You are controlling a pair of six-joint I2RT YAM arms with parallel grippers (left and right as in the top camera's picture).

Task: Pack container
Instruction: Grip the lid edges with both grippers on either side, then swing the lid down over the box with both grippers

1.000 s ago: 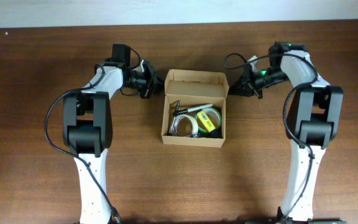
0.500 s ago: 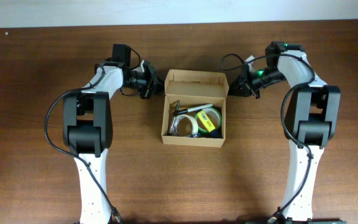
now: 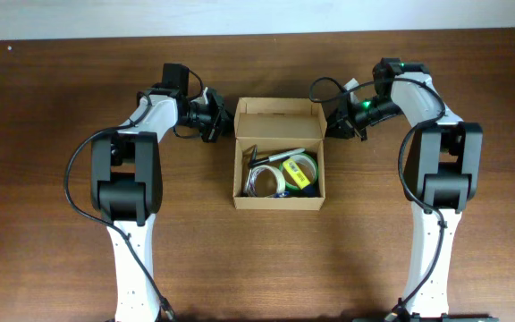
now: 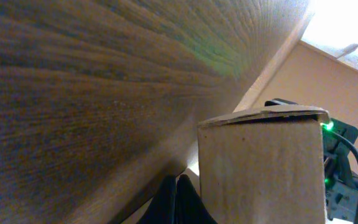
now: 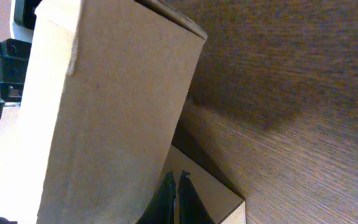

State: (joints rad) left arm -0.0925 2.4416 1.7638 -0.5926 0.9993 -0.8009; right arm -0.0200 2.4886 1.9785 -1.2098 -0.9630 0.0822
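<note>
container [image 3: 277,202] sits between the left fingers [image 4: 166,202] and right fingers [image 5: 168,199], each pair pressed together beside its back corners.

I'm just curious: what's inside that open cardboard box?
Inside the cardboard box lie a clear tape roll, a green-edged tape roll, a pen and a yellow item. Whatever lies beneath them is covered.

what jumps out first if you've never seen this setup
An open cardboard box sits mid-table on the dark wooden table, holding tape rolls and a pen. The left tool and right tool, both shut, flank its far corners beside the raised flap lid.
</note>
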